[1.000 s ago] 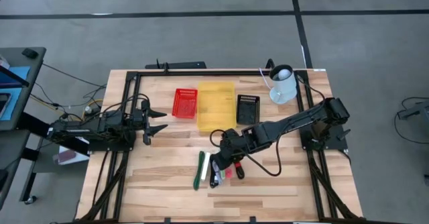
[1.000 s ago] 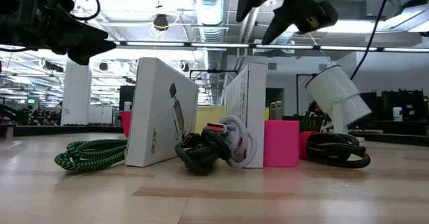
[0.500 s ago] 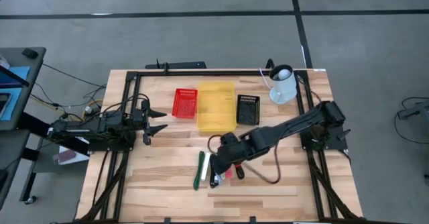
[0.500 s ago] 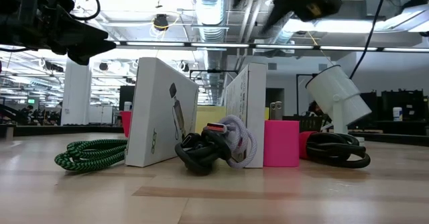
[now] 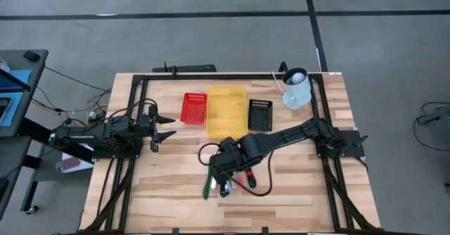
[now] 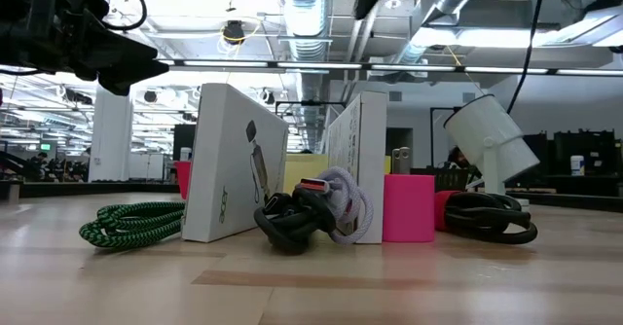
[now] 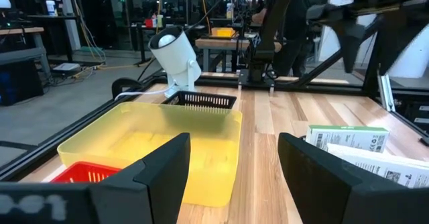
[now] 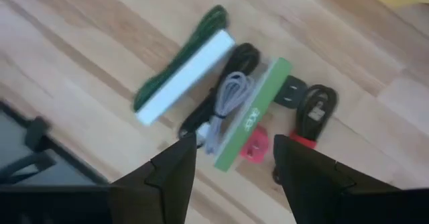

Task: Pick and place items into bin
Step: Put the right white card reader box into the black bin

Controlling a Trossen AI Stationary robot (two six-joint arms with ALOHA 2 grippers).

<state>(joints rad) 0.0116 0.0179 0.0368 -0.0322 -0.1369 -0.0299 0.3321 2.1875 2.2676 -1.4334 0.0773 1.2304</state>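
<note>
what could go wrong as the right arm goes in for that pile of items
The items lie packed together, boxes and coiled cables touching, so the open right end effector above them could catch two at once or snag a cable and drag its neighbours. The yellow bin sits between other baskets, so a drop could miss.

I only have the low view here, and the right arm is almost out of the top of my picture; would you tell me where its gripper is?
Observer: The right gripper hangs above the cluster of items, roughly over the green-edged box.
Operator: Thank you. Are its jaws open?
Observer: Yes, the right wrist view shows them open with nothing between them.
Operator: And what bins stand behind those boxes?
Observer: The high view shows three in a row: a red basket, a yellow bin and a black basket.
</note>
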